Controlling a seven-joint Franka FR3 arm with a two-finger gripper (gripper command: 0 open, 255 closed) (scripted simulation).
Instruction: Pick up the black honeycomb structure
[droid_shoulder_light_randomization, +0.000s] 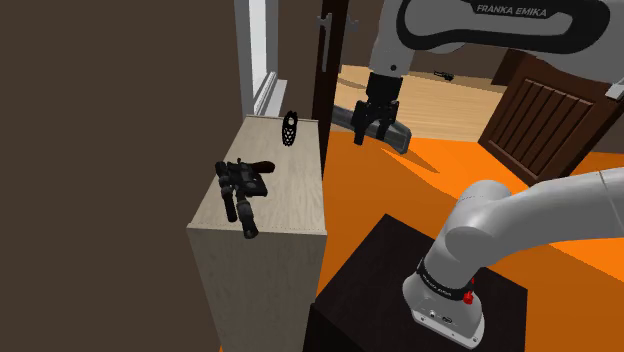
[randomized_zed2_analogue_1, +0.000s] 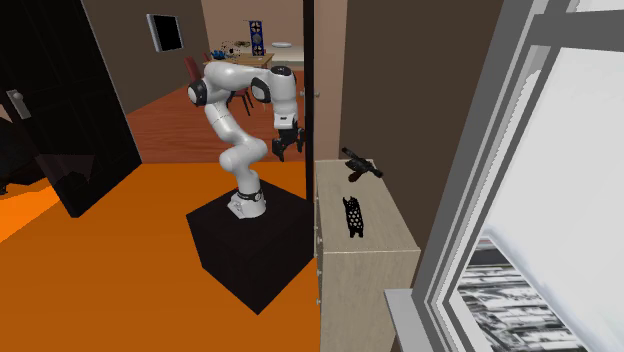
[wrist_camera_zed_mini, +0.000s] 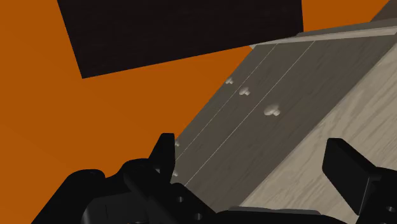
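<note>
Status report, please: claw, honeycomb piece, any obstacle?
Claw open, empty, beside the cabinet. Honeycomb structure upright on top, untouched. Black gun-shaped object lies apart.

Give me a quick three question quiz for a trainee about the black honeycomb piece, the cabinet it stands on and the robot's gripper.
1. True or false: the all-black two-finger gripper is shut on the upright black honeycomb structure.
2. What else lies on the light wood-grain cabinet top? A) a black pistol-shaped object B) a red mug C) a white plate
3. Fill in: the honeycomb structure stands at the cabinet's end nearer the ___.
Key: 1 false, its fingers stand open, apart from it. 2 A. 3 the white-framed window.
</note>
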